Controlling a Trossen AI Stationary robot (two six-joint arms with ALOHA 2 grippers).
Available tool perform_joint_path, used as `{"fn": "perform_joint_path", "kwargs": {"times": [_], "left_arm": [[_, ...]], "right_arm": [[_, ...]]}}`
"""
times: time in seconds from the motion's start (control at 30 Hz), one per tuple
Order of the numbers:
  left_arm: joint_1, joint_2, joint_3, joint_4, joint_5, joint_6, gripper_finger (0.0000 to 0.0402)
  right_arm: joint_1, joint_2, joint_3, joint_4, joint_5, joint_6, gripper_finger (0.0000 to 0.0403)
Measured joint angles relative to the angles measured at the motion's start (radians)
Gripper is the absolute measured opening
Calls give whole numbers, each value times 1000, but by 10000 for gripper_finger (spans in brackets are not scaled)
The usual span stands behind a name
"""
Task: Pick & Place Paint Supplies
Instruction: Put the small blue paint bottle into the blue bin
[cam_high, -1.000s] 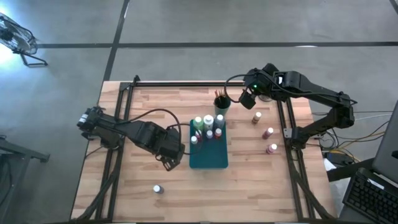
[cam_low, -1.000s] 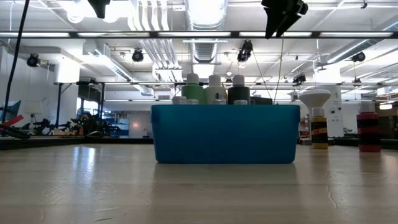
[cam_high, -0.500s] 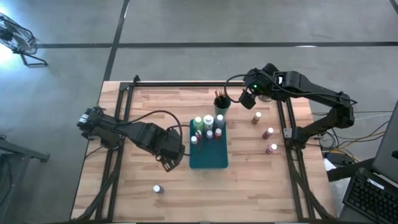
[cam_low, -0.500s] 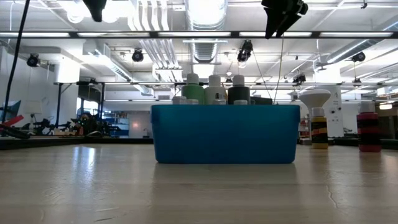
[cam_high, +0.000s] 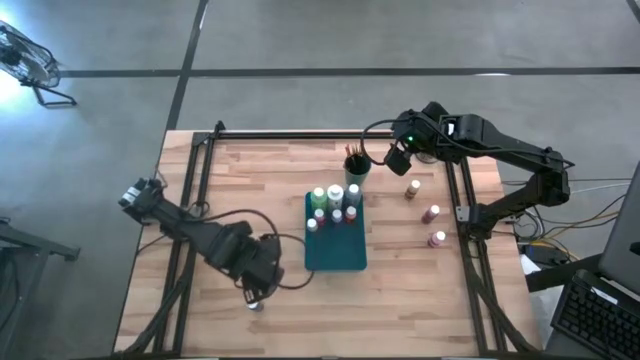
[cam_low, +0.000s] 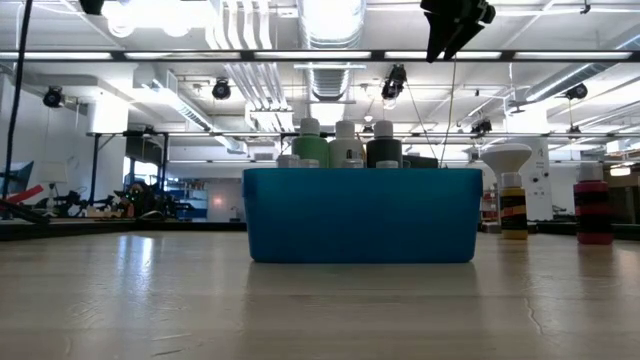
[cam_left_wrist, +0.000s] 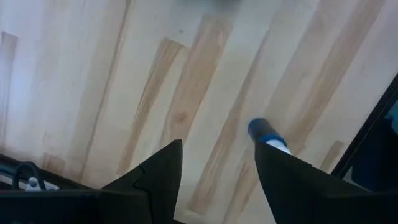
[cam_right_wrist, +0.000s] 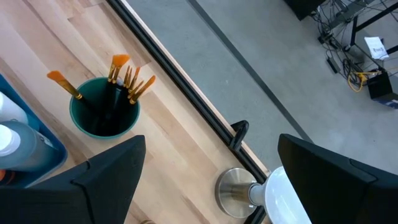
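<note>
Left claw (cam_high: 254, 297) hovering, fingers apart, over lone blue bottle (cam_left_wrist: 268, 134) on counter (cam_high: 400, 290), seemingly not touching. Right claw (cam_high: 397, 160) spread wide, empty, near brush cup (cam_right_wrist: 104, 107).

You have a cluster of small white-capped paint bottles (cam_high: 335, 209) standing upright in the far half of the teal tray, mid-table, with the taller light-green bottle (cam_high: 319, 197) among them at the far left of the group. Your brushes (cam_right_wrist: 127, 79) stand bristles-up in a dark green cup (cam_right_wrist: 104, 114) just beyond the tray's far edge. Three brown-red bottles (cam_high: 432, 213) stand upright in a line along the table's right edge, well apart from the tray. One blue-grey bottle (cam_left_wrist: 267, 132) sits alone near the table's front edge, left of the tray.
</note>
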Motion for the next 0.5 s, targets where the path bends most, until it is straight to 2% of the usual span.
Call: {"fn": "perform_joint_path", "kwargs": {"times": [0.2,0.37,0.5], "left_arm": [[-72,-4,-28,3,-16,-64,206],[-111,-6,-59,17,-18,-255,206],[-129,-6,-73,32,3,-487,207]], "right_arm": [[0,0,0,0,0,0,363],[0,0,0,0,0,0,363],[0,0,0,0,0,0,363]]}}
